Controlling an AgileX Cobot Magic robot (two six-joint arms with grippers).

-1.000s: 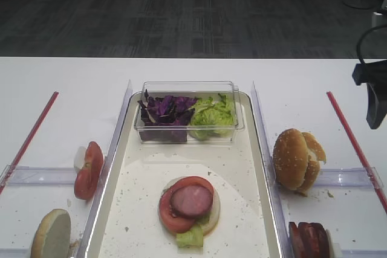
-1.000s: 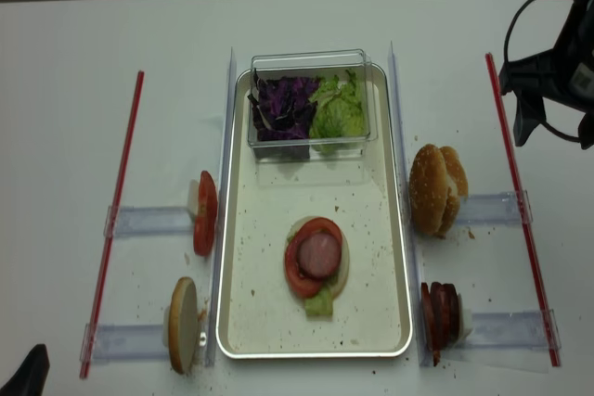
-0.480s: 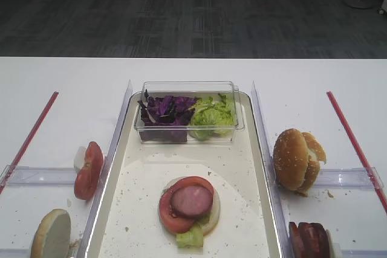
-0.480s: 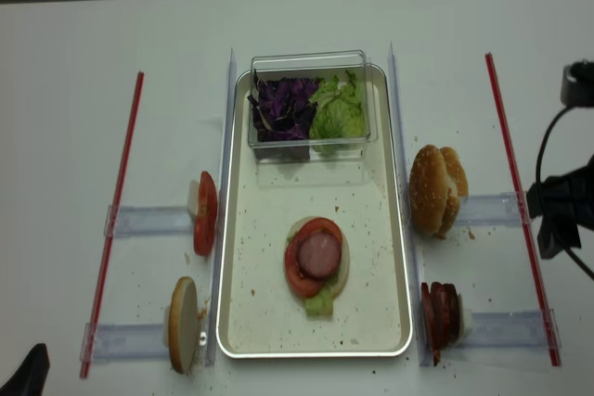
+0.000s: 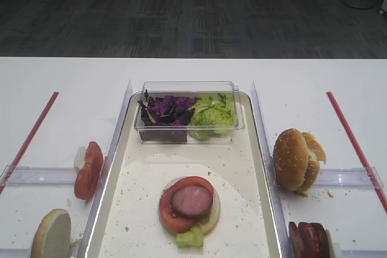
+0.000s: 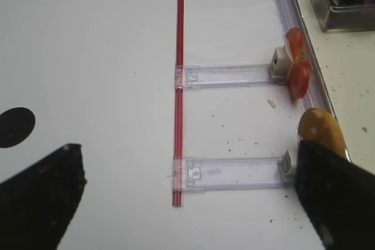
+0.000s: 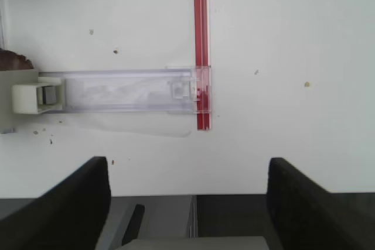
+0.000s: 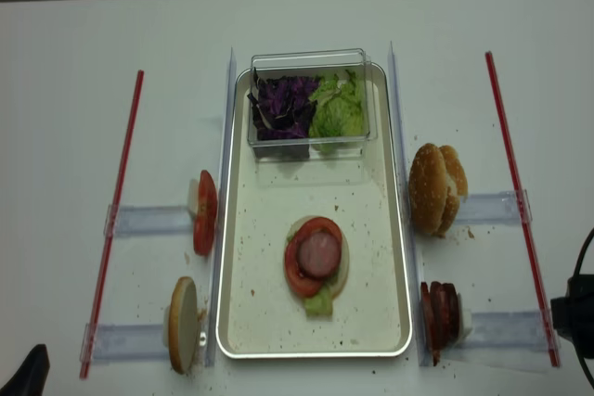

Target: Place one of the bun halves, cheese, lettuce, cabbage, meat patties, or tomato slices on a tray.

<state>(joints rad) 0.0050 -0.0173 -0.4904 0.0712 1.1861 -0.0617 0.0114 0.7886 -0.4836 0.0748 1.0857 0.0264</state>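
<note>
The cream tray [image 5: 136, 173] [image 8: 260, 257] holds a stack of a bun half, lettuce, a tomato slice [image 5: 175, 212] and a meat patty [image 5: 191, 201] [image 8: 319, 254]. A clear box at its far end contains cabbage [image 5: 164, 109] and lettuce [image 5: 211, 115]. Bun halves [image 5: 296, 159] and meat patties [image 5: 309, 240] stand to the tray's right. Tomato slices [image 5: 88, 170] [image 6: 296, 65] and another bun half [image 5: 51, 234] [image 6: 319, 133] stand to its left. Cheese is out of view. My right gripper [image 7: 187, 203] is open and empty over the table's front right edge. My left gripper [image 6: 187, 203] is open and empty at the front left.
Red strips [image 5: 351, 137] [image 6: 179, 86] [image 7: 201, 45] run along both sides of the table. Clear plastic holders [image 7: 123, 91] [image 6: 228, 75] reach from them toward the tray. Part of my right arm [image 8: 575, 322] shows at the front right edge. Crumbs dot the tray and table.
My right arm has drawn back from the far right of the table to the front right edge, leaving the first high view. Its jaws stay open. The food has not moved.
</note>
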